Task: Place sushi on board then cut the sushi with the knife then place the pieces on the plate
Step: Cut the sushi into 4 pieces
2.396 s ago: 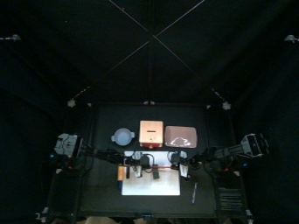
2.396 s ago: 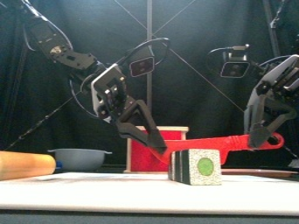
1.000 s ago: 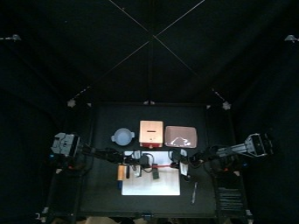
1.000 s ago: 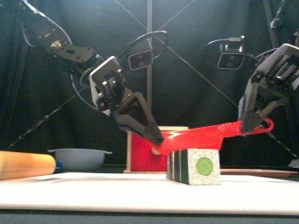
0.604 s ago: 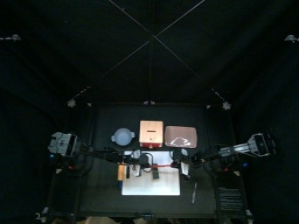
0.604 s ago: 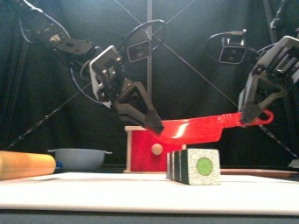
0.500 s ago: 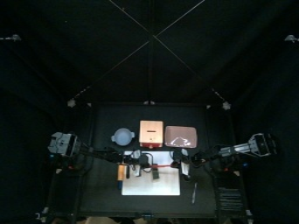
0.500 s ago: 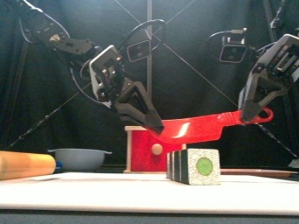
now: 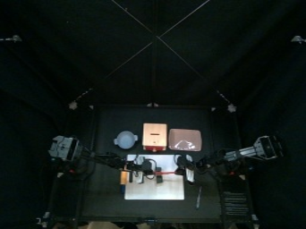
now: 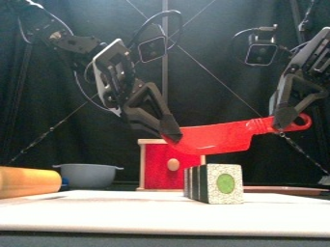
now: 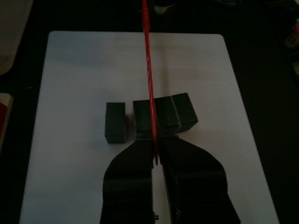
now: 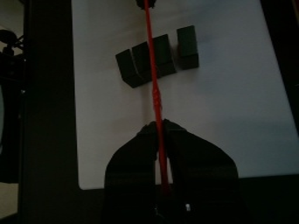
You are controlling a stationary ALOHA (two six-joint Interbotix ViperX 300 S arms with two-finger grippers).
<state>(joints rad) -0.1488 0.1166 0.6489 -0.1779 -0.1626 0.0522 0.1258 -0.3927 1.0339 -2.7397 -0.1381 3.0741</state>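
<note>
1. Front view, nearest first: the toy sushi roll (image 10: 215, 183) stands on the white cutting board (image 10: 91, 207). Its round green-and-white end faces the front, so its long axis runs roughly front to back.
2. Straight above it, clear of its top, hangs the red toy knife (image 10: 222, 139). The blade lies left to right, crosswise to the roll, and is tilted (the handle end is higher).
3. The left claw (image 10: 165, 133) is clenched on the blade's tip, and the right claw (image 10: 290, 118) is clamped on the handle. The roll lies below and between them, a little nearer the left claw.
4. From the left wrist camera the blade shows edge-on as a thin red line over the roll's middle blocks. Which seam it lines up with I cannot tell. One end block (image 11: 114, 122) sits slightly apart from the other three.
5. The next move is probably a straight drop, with both claws keeping the blade square to the roll.
6. Farther back stand the pale wooden box with a red drawer front (image 10: 161, 159) and the blue-grey bowl (image 10: 88, 175).
</note>
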